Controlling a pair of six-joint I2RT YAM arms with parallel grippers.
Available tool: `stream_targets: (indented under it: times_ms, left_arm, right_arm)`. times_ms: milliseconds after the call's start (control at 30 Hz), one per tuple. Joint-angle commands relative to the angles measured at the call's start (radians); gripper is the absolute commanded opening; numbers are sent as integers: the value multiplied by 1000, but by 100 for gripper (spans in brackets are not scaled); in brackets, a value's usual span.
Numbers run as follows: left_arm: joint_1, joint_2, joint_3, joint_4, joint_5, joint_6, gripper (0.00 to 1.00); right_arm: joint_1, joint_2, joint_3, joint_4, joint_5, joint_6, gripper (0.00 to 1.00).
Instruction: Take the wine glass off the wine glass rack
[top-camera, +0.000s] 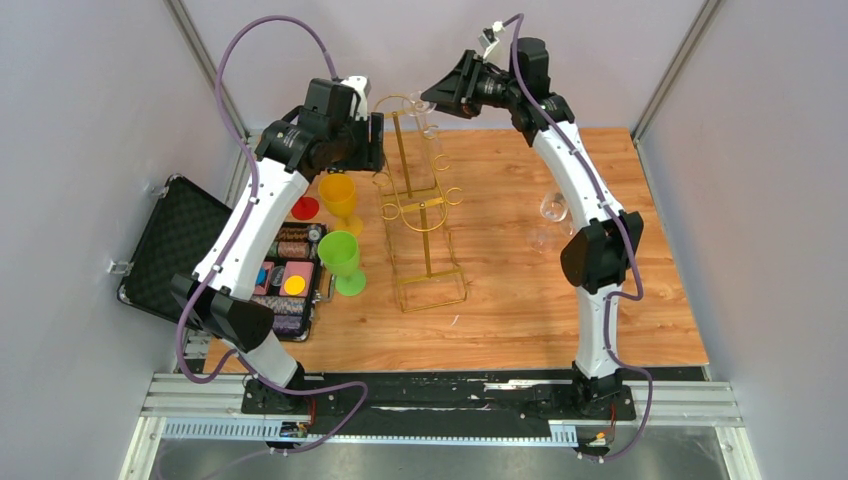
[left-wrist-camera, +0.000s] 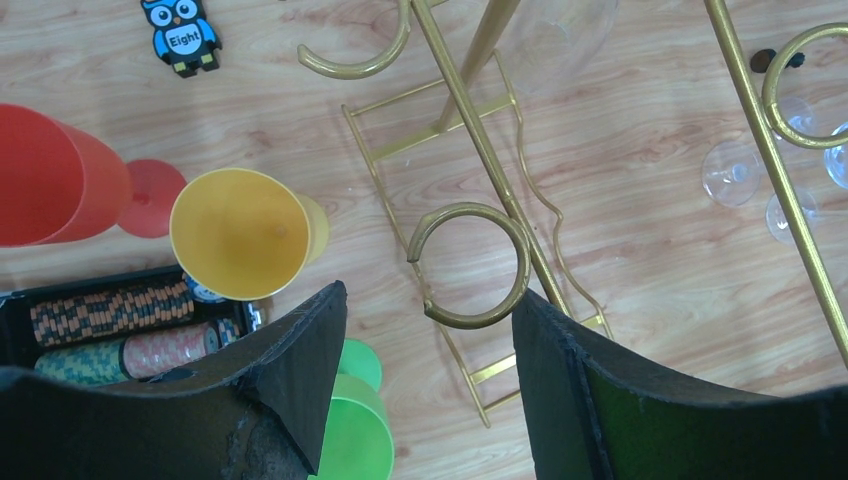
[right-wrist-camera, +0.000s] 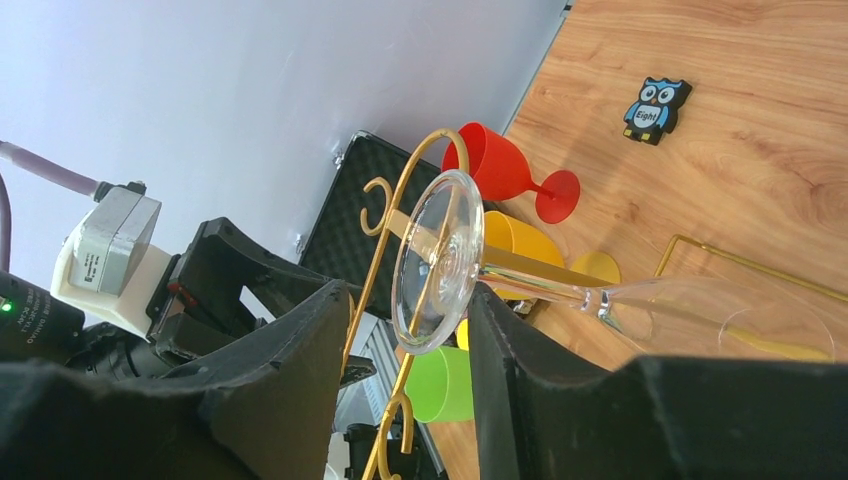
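The gold wine glass rack (top-camera: 425, 215) stands mid-table, and its curled arms show in the left wrist view (left-wrist-camera: 470, 265). A clear wine glass (right-wrist-camera: 437, 262) hangs by its foot at the rack's top (top-camera: 424, 104). Its stem runs to the bowl (right-wrist-camera: 720, 320). My right gripper (right-wrist-camera: 408, 300) is part shut, with the foot disc between its fingers. The right finger sits beside the foot and the left finger stands apart. My left gripper (left-wrist-camera: 428, 300) is open by the rack's upper left (top-camera: 375, 140), one loop arm between its fingertips.
Yellow (top-camera: 338, 197), green (top-camera: 342, 258) and red (right-wrist-camera: 495, 160) goblets stand left of the rack. An open black case with poker chips (top-camera: 290, 270) is beside them. Clear glasses (top-camera: 553, 207) stand near the right arm. An owl tile (right-wrist-camera: 655, 108) lies on the wood.
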Motion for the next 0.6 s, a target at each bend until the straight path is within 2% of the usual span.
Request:
stream_targets:
  times_ms: [0, 567]
  left_arm:
    - [-1, -42, 8, 20, -3, 10, 70]
    - [-1, -43, 6, 18, -2, 14, 69]
  right_arm:
    - [18, -43, 41, 75, -4, -28, 45]
    - [19, -97, -31, 73, 62, -105, 48]
